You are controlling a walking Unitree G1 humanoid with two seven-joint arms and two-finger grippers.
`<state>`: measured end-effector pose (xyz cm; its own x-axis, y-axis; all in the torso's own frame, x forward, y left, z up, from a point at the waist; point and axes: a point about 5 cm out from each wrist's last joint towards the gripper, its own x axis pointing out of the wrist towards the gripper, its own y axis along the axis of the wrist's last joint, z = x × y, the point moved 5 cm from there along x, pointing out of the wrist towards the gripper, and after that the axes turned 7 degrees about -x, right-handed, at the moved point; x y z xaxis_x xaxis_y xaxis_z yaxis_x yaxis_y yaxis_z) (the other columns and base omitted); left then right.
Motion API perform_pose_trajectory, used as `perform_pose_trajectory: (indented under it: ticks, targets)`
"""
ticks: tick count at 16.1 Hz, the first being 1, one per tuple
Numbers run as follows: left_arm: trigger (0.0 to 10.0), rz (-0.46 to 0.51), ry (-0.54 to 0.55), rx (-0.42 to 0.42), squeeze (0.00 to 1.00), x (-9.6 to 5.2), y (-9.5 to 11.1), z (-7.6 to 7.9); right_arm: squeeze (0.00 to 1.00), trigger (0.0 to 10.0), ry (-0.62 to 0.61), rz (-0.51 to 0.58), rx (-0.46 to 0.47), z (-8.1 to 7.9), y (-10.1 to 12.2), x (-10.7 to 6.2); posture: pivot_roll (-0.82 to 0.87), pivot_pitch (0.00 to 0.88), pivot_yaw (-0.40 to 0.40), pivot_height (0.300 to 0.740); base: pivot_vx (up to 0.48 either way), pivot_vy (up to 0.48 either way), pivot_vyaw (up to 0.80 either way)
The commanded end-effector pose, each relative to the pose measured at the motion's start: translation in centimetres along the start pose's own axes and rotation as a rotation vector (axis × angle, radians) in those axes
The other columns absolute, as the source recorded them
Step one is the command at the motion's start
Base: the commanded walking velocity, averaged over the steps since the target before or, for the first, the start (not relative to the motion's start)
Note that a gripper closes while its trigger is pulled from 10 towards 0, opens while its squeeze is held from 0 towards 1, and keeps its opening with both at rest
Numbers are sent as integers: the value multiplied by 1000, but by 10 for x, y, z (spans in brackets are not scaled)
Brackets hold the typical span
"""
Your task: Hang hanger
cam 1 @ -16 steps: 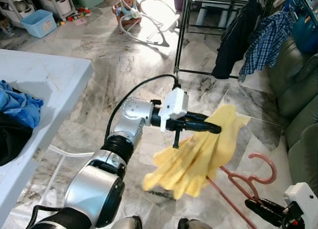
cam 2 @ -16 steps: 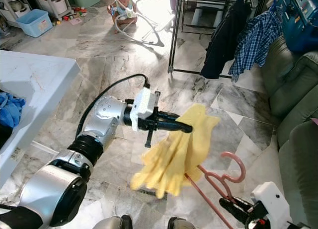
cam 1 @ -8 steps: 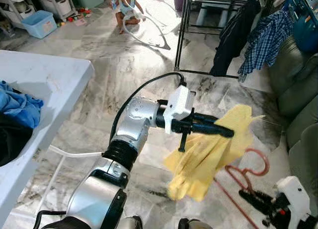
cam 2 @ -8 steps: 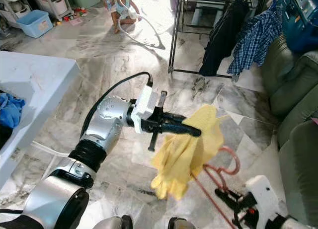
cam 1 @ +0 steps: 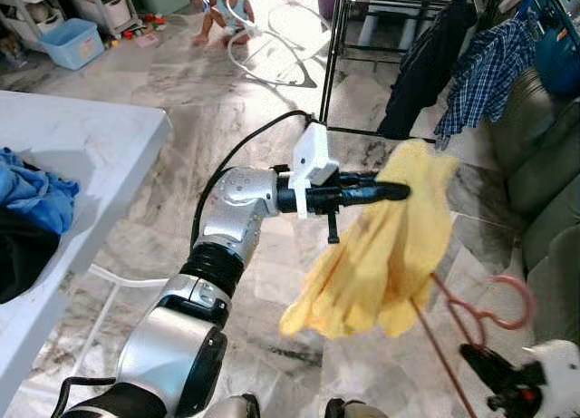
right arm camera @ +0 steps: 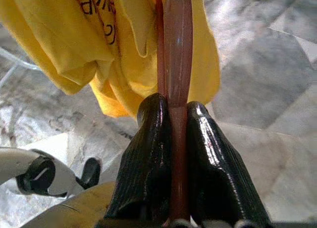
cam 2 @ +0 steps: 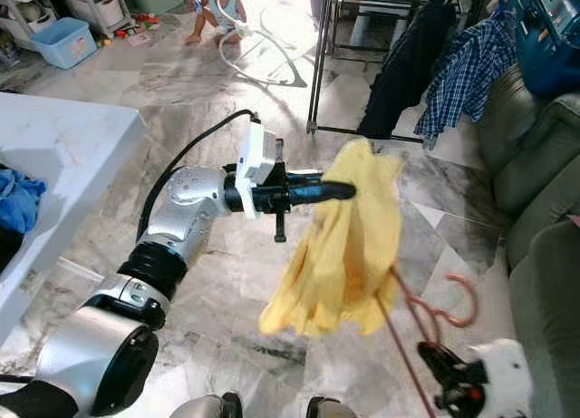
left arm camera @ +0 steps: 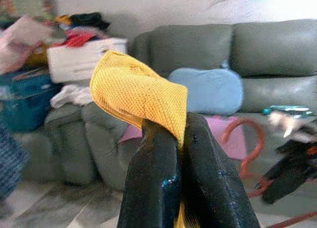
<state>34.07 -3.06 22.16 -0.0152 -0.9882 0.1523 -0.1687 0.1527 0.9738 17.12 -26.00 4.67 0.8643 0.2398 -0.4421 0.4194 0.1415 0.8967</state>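
A yellow garment (cam 1: 385,250) hangs in front of me, pinched at its top by my left gripper (cam 1: 401,192), which is shut on the cloth (left arm camera: 138,97). A reddish-pink plastic hanger (cam 1: 494,309) rises from the lower right, its hook curling beside the sofa and its bar running up behind the garment. My right gripper (cam 1: 489,371) is low at the right, shut on the hanger bar (right arm camera: 174,65) just below the yellow cloth (right arm camera: 114,45). The black clothes rack (cam 1: 340,64) stands ahead with a dark garment and a plaid shirt (cam 1: 485,73) on it.
A white table (cam 1: 82,155) with blue and dark clothes (cam 1: 32,200) is at my left. A grey-green sofa (cam 1: 544,164) lines the right side. A person (cam 1: 222,5) sits on the marble floor far ahead near a blue bin (cam 1: 72,42).
My left gripper has lifted the yellow garment higher and turned toward the rack. The hanger and right gripper have shifted right and lower. The person ahead has moved.
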Motion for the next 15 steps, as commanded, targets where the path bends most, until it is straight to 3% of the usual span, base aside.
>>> perform_pose_trajectory:
  ticks: [1,4,9,14,15]
  targets:
    - [10000,27,29,59,0,0,13,-7,0,10000,-59,-37,37,7,-11,-11,-90,160,6,740,0,0,0]
    - [10000,10,82,57,0,0,6,-11,0,10000,-117,-39,74,17,-16,-23,-103,155,1,740,0,0,0]
    - [10000,-57,314,-7,0,-10,-28,-26,0,10000,-92,-32,98,9,-15,-28,-117,141,-2,740,0,0,0]
    - [10000,-20,468,8,0,-17,-24,-42,0,10000,-117,-103,122,16,-31,-34,-120,124,-17,740,0,0,0]
    - [10000,38,477,-16,0,-18,-17,-44,0,10000,-146,-132,137,22,-38,-37,-119,122,-21,740,0,0,0]
